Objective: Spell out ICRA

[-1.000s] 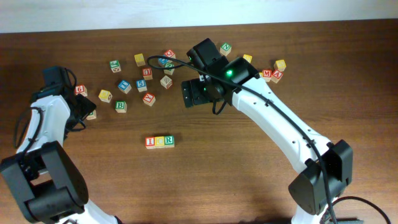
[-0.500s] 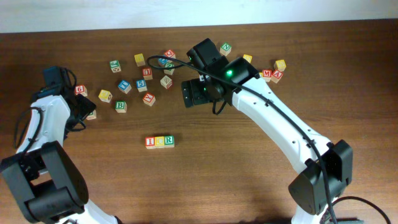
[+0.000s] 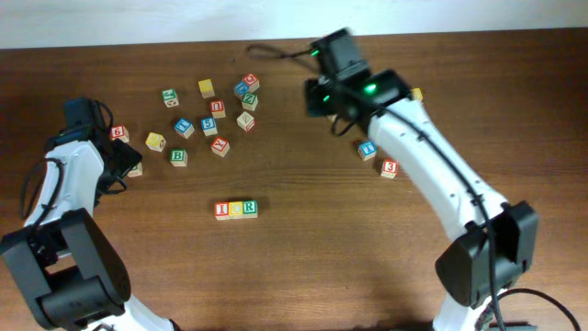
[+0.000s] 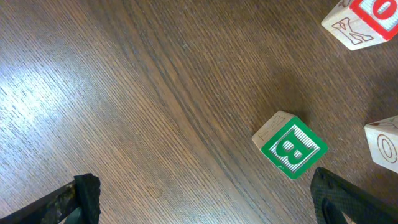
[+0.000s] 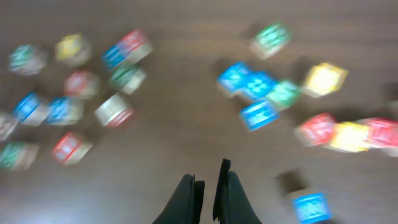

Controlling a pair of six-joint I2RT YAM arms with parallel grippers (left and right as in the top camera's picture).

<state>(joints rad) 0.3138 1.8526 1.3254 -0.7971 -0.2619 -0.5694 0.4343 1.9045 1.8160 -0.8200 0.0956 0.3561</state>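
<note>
Since the I, C and R cubes (image 3: 236,210) sit touching in a row toward six o'clock, only the A remains; I cannot pick it out. The right gripper (image 5: 207,173), fingers together and empty, hangs near one o'clock; the left gripper (image 4: 205,186) gapes beside a B cube (image 4: 290,145). Next: locate the A, then part the right fingers

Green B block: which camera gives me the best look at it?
The left wrist view: the green B block sits close and sharp, its letter readable. Overhead, the green B block is only a tiny square among others. The right wrist view is too blurred to pick it out.
</note>
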